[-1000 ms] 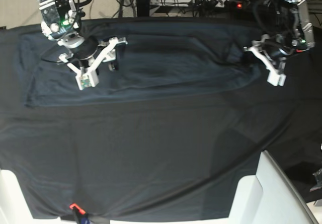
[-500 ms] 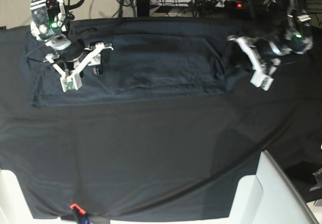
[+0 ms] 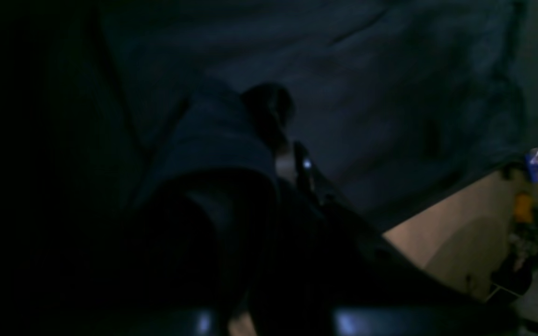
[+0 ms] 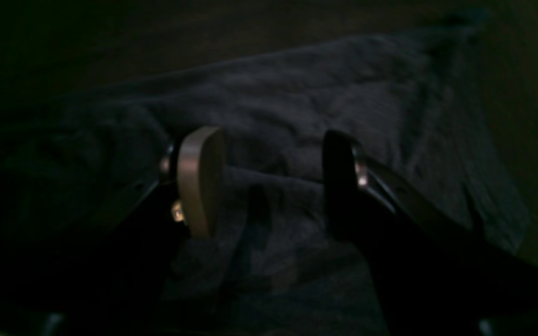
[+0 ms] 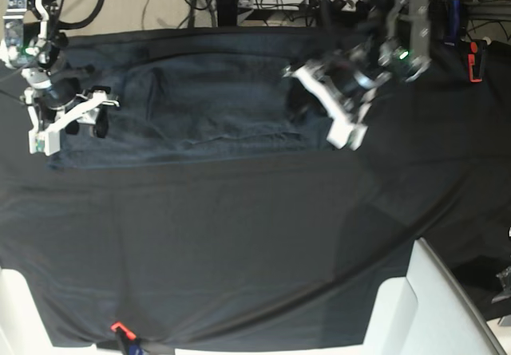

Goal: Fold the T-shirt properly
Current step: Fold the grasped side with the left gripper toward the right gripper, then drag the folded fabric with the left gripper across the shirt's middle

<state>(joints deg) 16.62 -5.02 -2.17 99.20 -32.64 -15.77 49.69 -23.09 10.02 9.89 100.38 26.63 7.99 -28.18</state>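
Wrist cams were super dim and blurry

Base view looked evenly lit and fairly sharp; wrist shots were murky, maybe motion-smeared.

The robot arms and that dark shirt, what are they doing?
They are folding a T-shirt that lies on a table covered with a black cloth. The left gripper is shut on one end of the shirt and holds that end over the shirt. The right gripper hangs open over the other end and holds nothing. The fold is not finished yet.
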